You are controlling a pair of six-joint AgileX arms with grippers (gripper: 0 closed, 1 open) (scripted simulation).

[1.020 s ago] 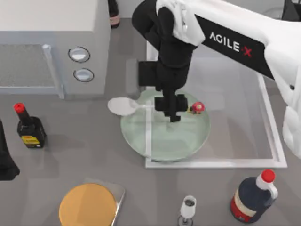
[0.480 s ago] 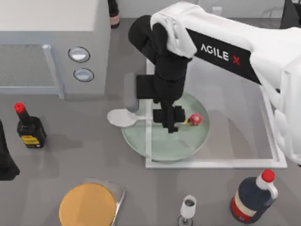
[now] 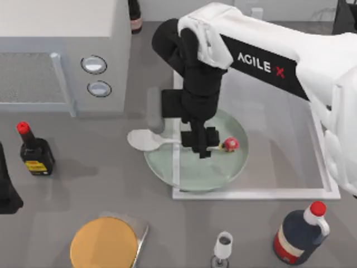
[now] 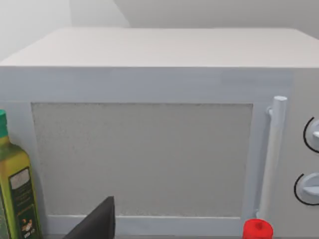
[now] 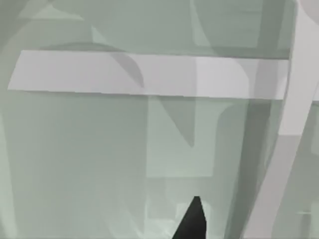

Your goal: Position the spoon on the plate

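The white spoon lies crosswise over the pale green plate. Its oval bowl juts past the plate's left rim, and its red-and-yellow ornament hangs over the plate's right half. My right gripper points down over the middle of the handle and is opening, its fingertip clear of it. The right wrist view looks close onto the plate, with one dark fingertip at the picture's edge. My left arm is parked at the table's far left.
A microwave fills the back left. A small dark bottle stands at the left. At the front are an orange disc, a little white-topped glass and a big dark bottle. A white-framed mat lies under the plate.
The right gripper has carried the spoon toward the table's front, from the plate's far half to about its middle. In the last half second it only shifted slightly.
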